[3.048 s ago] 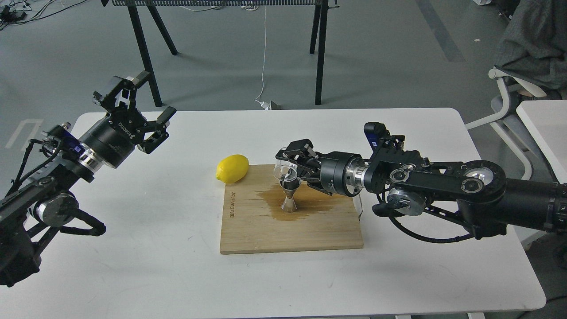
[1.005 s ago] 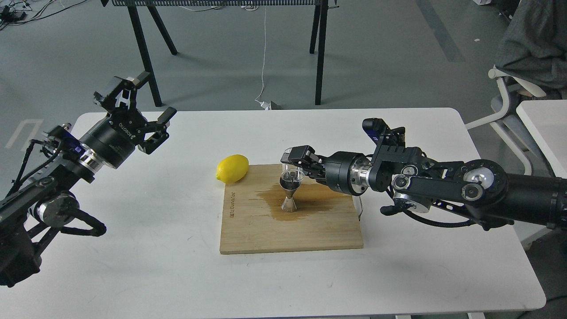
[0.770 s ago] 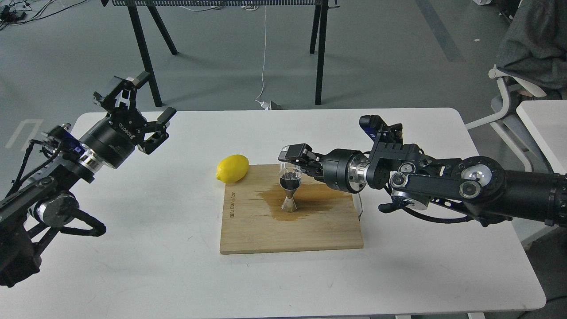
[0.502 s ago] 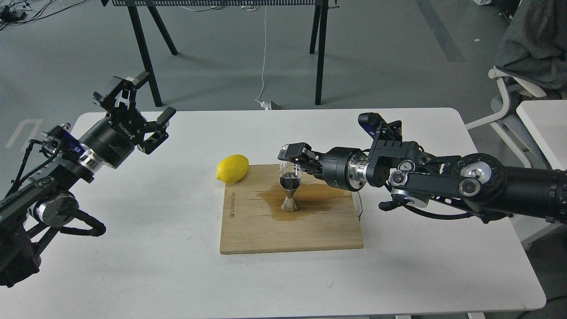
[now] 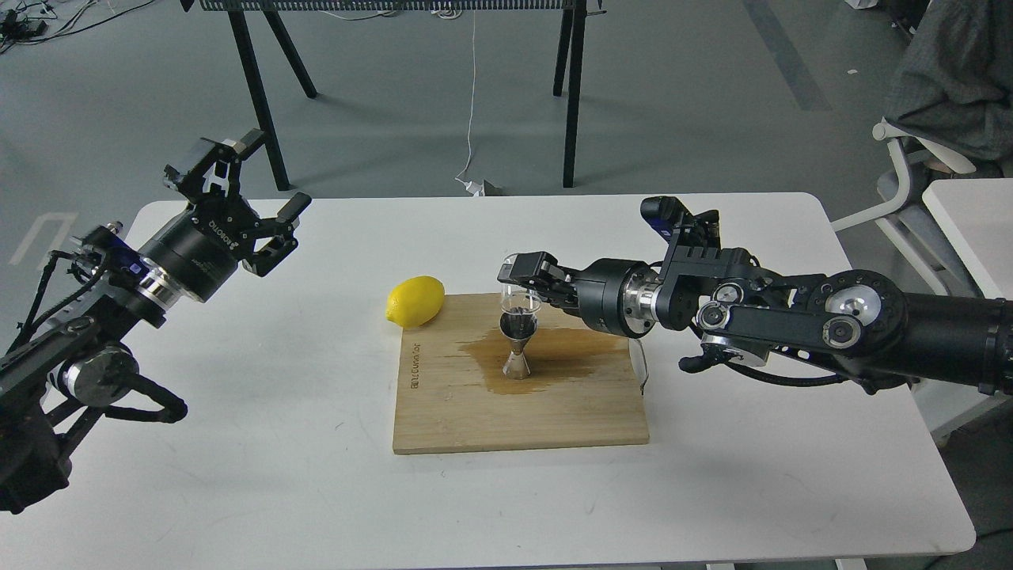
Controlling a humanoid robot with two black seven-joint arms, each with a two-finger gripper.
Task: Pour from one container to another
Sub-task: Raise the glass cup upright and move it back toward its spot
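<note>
Since glass cup (image 5: 520,299) is tipped mouth-down: pour looks under way, a judgement.
Cup place: held between right jaws (image 5: 529,286), directly above jigger (image 5: 517,348).
Jigger: below jaws, on wet board (image 5: 518,400).
Next: lift clear, set cup down.
Left jaws (image 5: 252,206): wide, empty, well apart.

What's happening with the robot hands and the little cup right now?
Right hand shut on glass cup, tipped mouth-down over steel jigger. Left hand open, idle. Cutting board wet.

Bright, even overhead light, soft shadows on the table (image 5: 237,443), sharp focus
</note>
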